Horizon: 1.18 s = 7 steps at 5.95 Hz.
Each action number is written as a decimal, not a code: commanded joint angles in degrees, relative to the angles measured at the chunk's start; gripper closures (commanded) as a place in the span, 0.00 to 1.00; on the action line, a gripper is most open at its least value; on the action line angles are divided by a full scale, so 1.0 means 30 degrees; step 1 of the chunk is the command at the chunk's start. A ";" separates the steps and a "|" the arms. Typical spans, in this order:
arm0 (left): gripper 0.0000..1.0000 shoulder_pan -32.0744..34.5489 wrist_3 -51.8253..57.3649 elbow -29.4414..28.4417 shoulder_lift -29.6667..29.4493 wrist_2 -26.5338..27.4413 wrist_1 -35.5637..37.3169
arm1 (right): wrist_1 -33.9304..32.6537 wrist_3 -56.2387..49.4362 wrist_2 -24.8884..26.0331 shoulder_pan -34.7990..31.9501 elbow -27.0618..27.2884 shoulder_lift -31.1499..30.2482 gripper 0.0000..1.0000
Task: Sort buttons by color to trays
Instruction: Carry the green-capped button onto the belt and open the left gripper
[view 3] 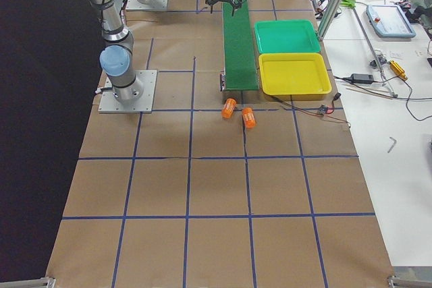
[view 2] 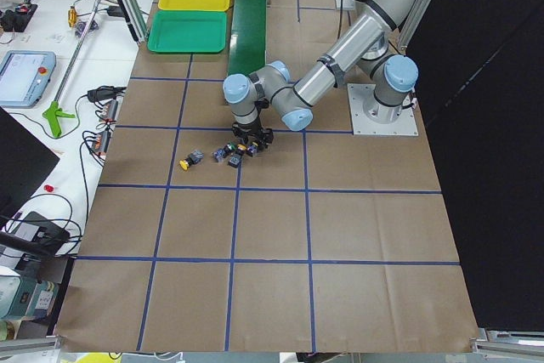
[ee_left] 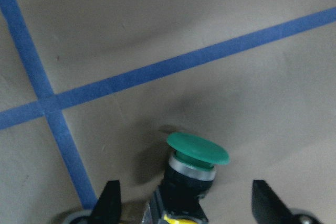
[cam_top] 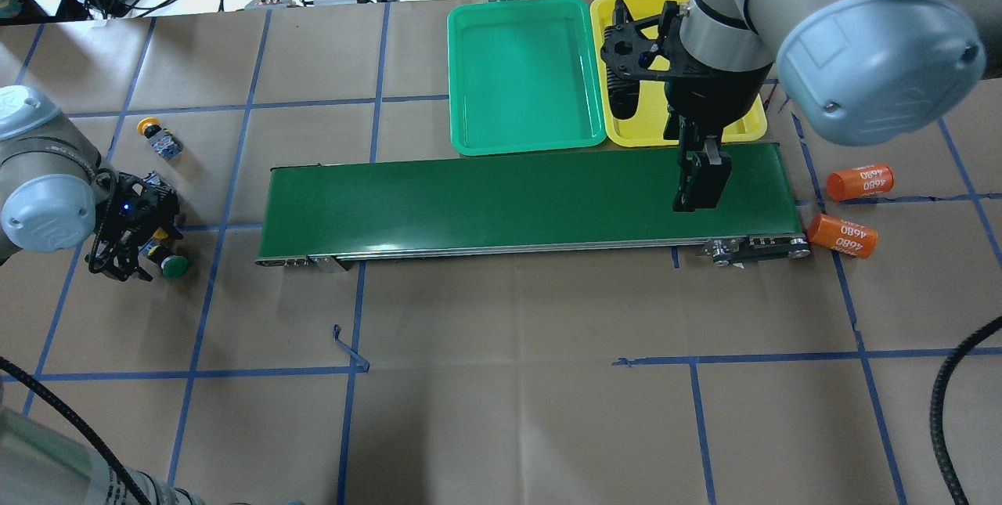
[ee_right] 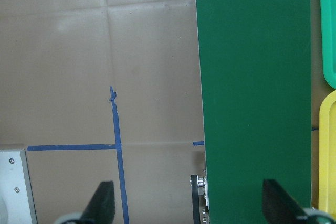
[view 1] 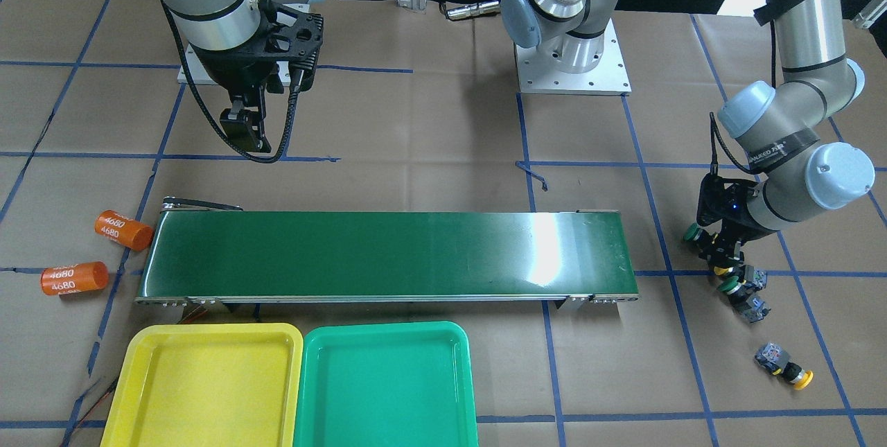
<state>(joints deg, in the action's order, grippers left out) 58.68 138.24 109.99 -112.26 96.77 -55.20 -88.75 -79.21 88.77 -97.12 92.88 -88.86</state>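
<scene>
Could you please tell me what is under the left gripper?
Under the left gripper, between its open fingers, sits a green button, cap visible. The gripper covers most of its body.

A dark green belt (ee_right: 252,98) runs top to bottom through the right half of the view. Left of the belt lies brown paper (ee_right: 63,51) crossed by blue tape (ee_right: 118,150), with a metal plate (ee_right: 13,182) well off at the lower corner. Just right of the belt, the edge of a green tray (ee_right: 329,30) shows above that of a yellow tray (ee_right: 329,150). The right gripper (ee_right: 190,205) holds its fingertips (ee_right: 104,202) wide apart, one left of the belt and one over it.
</scene>
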 commanded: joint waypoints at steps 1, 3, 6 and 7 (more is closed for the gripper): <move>1.00 0.0009 -0.0056 -0.0014 0.0039 -0.0001 0.0175 | 0.0022 -0.0021 -0.0002 0.0000 0.0007 0.0000 0.00; 1.00 0.0096 -0.2387 -0.0277 0.0680 0.0028 -0.0085 | -0.0007 0.0008 -0.0002 0.0000 0.0007 0.0000 0.00; 1.00 0.2835 -0.8124 -0.1851 0.2992 -0.0966 -0.4201 | -0.0007 -0.0050 0.0028 0.0000 0.0007 0.0000 0.00; 1.00 0.4475 -1.0317 -0.2237 0.3404 -0.1432 -0.4421 | 0.0022 -0.0050 0.0028 0.0000 0.0007 0.0000 0.00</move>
<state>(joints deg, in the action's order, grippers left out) 67.57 113.38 104.77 -103.49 93.64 -66.48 -88.73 -79.35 88.86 -97.11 92.90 -88.86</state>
